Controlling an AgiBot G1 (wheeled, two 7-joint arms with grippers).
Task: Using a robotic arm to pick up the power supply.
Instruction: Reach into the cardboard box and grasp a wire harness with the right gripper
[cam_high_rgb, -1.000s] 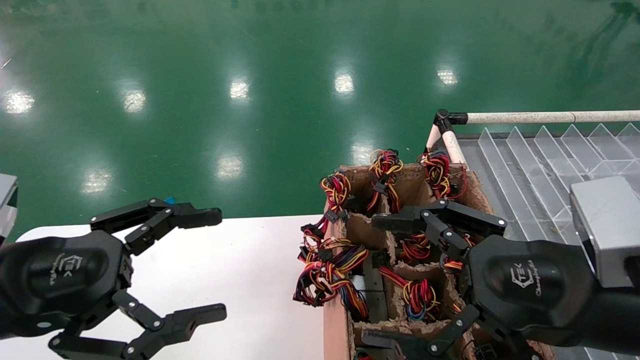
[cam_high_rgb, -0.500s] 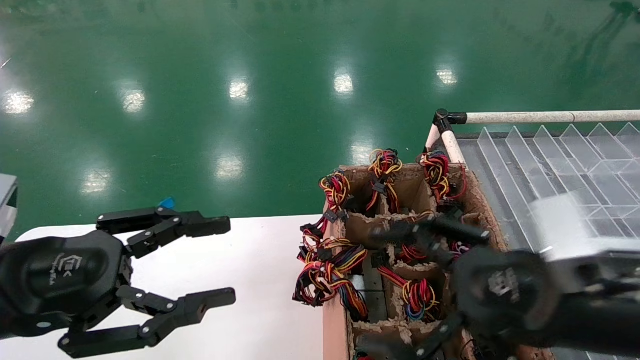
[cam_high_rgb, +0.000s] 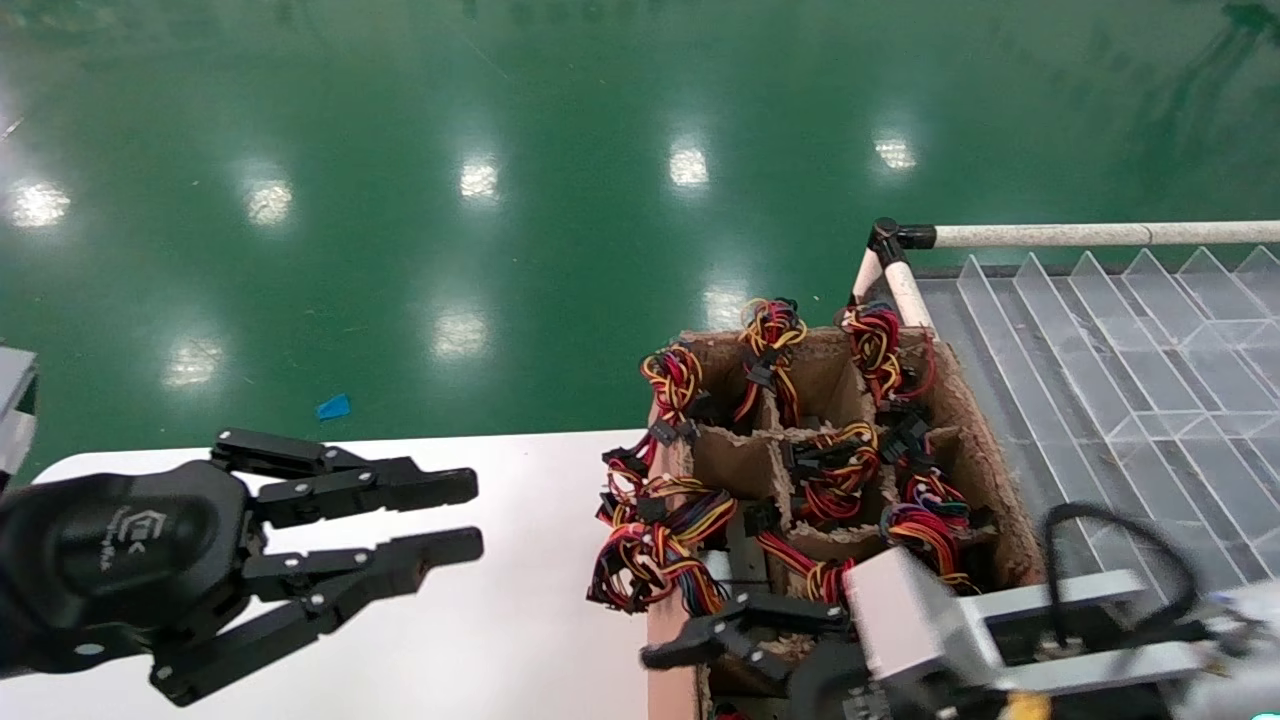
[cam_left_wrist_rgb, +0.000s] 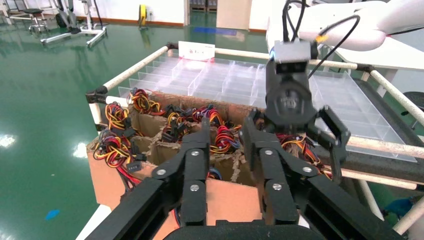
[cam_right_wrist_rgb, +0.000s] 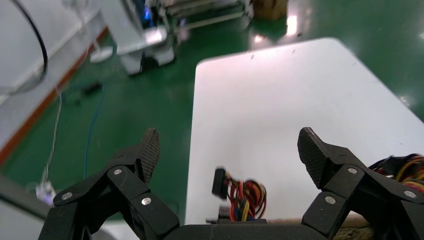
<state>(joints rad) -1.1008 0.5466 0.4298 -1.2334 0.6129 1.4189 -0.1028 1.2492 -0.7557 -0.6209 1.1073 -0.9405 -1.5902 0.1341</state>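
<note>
Resting place of the power supply: stood on edge in a compartment on the left side of the brown divided carton, toward its near end. Only a strip of grey metal shows; the rest is hidden under wires.
Wire bundle: red, yellow, orange and black strands with black connectors, spilling from that compartment over the carton's left wall and hanging above the edge of the white table.
Other compartments: each holds a similar knot of coloured wires; the boxes beneath them cannot be made out.
Right gripper: low over the near end of the carton, pointing mostly sideways. Its jaws are spread wide with nothing between them, and it is apart from the power supply.
Wrist module: a light-grey box just behind that gripper, with a black cable looping beside it.
Left gripper: held above the white table, well to the left of the carton, fingers aimed toward it. The jaws are drawn close together with a narrow gap left, grasping nothing.
Clear divided tray: just to the right of the carton, inside a pale pipe frame.
Floor: glossy green, with a small blue scrap lying beyond the table.
</note>
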